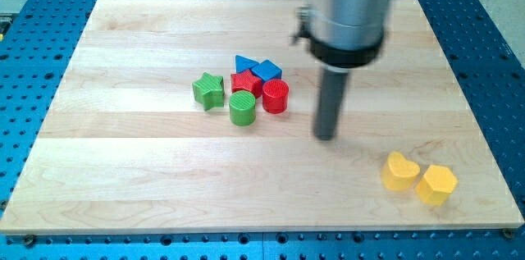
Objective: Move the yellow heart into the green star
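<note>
Yellow heart (400, 171) lies right of and below our tip (326, 136); green star (208, 90) left of it; no fingers here.

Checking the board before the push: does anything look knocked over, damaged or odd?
Nothing stands out. All blocks sit flat on the wooden board; the yellow heart lies far from the green star, with my tip between them.

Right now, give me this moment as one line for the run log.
tip: between groups, touching nothing | yellow heart: lower right, beside yellow hexagon | green star: left of cluster | step: push not started
</note>
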### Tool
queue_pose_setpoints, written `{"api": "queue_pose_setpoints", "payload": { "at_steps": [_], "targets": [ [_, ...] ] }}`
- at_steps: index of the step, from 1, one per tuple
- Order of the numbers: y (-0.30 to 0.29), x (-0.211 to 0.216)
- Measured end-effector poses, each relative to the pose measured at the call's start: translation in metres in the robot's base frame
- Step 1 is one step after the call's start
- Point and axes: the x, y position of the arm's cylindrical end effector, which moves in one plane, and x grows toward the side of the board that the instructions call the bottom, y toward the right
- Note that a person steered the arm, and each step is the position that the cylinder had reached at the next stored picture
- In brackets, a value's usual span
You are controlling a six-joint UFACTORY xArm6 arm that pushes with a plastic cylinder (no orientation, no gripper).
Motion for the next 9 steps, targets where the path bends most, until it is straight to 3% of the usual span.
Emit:
{"api": "queue_pose_setpoints", "payload": {
  "at_steps": [1, 2, 3, 4, 6, 7, 8, 9],
  "targets": [
    [0.114, 0.012],
    [0.168, 0.069],
    [0.154, 0.092],
    [0.087, 0.094],
    [0.021, 0.012],
    [0.026, 0.007],
    [0.089, 0.041],
    [0.068, 0.076]
  ]
}}
